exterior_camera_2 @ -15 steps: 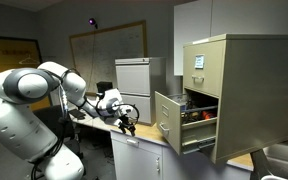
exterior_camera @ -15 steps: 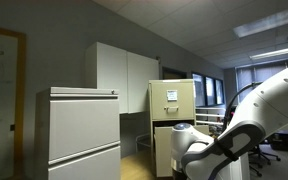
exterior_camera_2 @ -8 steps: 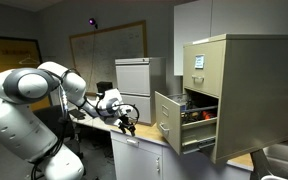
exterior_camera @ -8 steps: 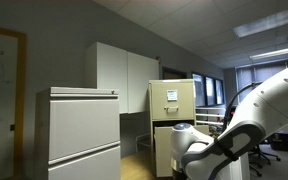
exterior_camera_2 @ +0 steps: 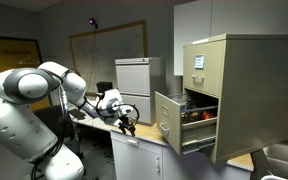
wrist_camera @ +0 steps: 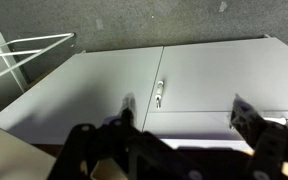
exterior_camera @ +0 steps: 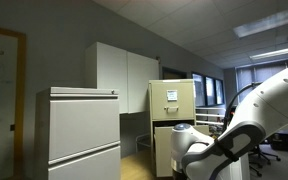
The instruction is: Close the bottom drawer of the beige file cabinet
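Observation:
The beige file cabinet point(exterior_camera_2: 239, 90) stands on a counter in both exterior views point(exterior_camera: 172, 98). Its upper drawer carries a small white label. The bottom drawer point(exterior_camera_2: 169, 121) is pulled out, with things showing inside; its plain front also shows in an exterior view point(exterior_camera: 164, 150). My gripper point(exterior_camera_2: 127, 123) hangs to the side of the drawer front, a short gap away, not touching it. In the wrist view the gripper point(wrist_camera: 184, 125) is open and empty, its two dark fingers wide apart, facing white cupboard doors.
A wider grey-white cabinet point(exterior_camera: 79, 130) point(exterior_camera_2: 134, 78) stands beside the arm. White wall cupboards point(exterior_camera: 124, 78) point(exterior_camera_2: 199, 25) hang above. The wrist view shows cupboard doors with a small metal handle point(wrist_camera: 158, 94). A whiteboard point(exterior_camera_2: 109, 45) is on the back wall.

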You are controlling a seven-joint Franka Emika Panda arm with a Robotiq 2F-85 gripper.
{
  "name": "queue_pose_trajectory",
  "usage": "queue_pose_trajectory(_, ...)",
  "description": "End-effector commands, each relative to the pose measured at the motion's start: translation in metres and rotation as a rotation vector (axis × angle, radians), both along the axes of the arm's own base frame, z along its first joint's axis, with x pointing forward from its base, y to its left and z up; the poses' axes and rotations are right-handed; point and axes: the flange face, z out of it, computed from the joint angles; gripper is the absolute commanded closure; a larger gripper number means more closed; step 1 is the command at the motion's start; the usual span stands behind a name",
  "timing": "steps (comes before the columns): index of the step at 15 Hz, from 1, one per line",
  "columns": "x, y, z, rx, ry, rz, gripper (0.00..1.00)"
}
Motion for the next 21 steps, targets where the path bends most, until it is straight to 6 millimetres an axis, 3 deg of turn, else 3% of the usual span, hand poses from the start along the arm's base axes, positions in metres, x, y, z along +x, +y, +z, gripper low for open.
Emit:
queue_pose_trajectory(1, -0.002, 0.004, -0.006, -0.008, -0.021, -0.033, 0.0)
queue_pose_trajectory(6, 0.0, 0.024, -0.001, -0.042, -0.085, -0.004, 0.0)
queue_pose_trajectory(14, 0.011, 0.064, 0.018, -0.293, -0.2, 0.159, 0.0)
queue_pose_trajectory(16, 0.014, 0.07, 0.025, -0.353, -0.227, 0.204, 0.27)
queue_pose_trajectory(21, 0.022, 0.067, 0.043, -0.562, -0.279, 0.306, 0.65)
